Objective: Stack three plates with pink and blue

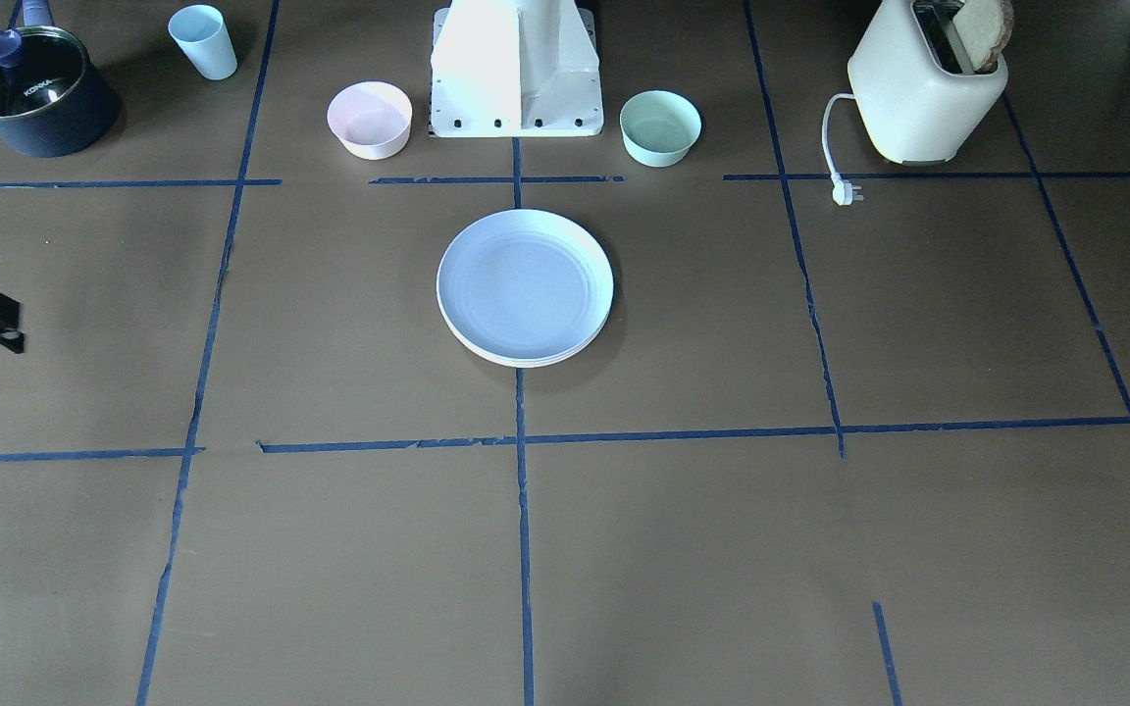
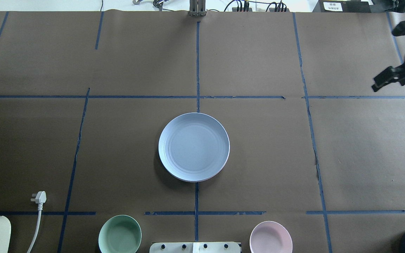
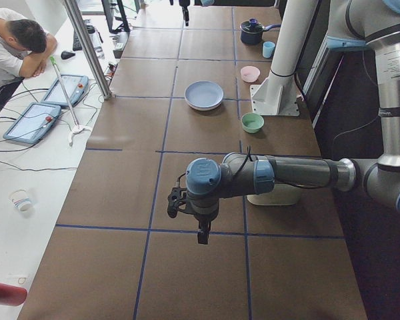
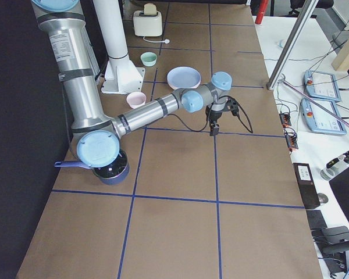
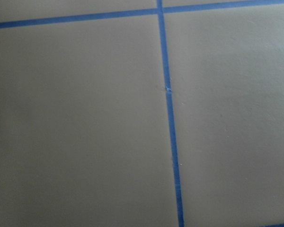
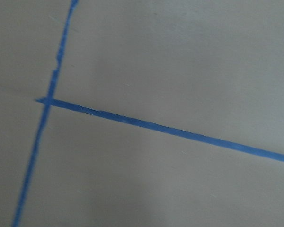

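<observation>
A light blue plate [image 1: 524,284] lies on top of a stack at the table's centre, also in the overhead view [image 2: 193,147]. Pale rims of plates under it [image 1: 528,360] show at its front edge; their colours are hard to tell. My right gripper [image 2: 376,87] hangs above the table far to the right of the stack, and shows at the front view's left edge [image 1: 14,341]. I cannot tell whether it is open or shut. My left gripper [image 3: 201,239] shows only in the left side view, far from the plates; I cannot tell its state. Both wrist views show only bare paper and tape.
A small pink bowl [image 2: 270,237] and a mint-green bowl [image 2: 120,234] flank the robot base [image 1: 516,69]. A toaster [image 1: 923,83] with its plug [image 2: 40,197] stands at one end. A dark pot [image 1: 40,93] and a blue cup [image 1: 204,41] stand at the other.
</observation>
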Controlling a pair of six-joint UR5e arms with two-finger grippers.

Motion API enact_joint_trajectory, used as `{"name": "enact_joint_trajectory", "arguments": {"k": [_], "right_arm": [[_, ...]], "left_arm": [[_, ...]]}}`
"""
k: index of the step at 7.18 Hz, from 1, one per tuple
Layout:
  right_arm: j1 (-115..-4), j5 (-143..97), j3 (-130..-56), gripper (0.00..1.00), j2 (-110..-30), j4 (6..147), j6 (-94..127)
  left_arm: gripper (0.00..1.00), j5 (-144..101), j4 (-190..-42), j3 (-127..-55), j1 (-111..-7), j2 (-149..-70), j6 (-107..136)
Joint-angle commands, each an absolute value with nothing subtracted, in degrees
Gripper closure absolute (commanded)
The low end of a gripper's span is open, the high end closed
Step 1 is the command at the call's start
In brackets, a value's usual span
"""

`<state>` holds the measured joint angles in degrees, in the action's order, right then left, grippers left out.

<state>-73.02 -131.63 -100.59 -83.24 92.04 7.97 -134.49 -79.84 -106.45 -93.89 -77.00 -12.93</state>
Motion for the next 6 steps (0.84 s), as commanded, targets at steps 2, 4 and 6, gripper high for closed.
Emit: {"name": "enact_joint_trajectory", "arguments": {"k": [2,4,6], "right_arm": [[-89.26,-131.84,-100.55,0.0,-98.31,93.69,-15.27],[-91.32,-131.66,-100.72,0.0,-101.33,93.43,-14.33],[-91.32,-131.92,-100.28,0.0,-101.69,93.16,-14.06]], "left_arm": [[0.0,-133.77,-79.89,-106.35,-89.22,-77.43,-9.14],[0.0,-134.29,-82.76,-105.57,-89.21,-77.96,-9.32],[0.0,-133.77,-84.64,-105.65,-89.3,-77.61,-9.32]]}}
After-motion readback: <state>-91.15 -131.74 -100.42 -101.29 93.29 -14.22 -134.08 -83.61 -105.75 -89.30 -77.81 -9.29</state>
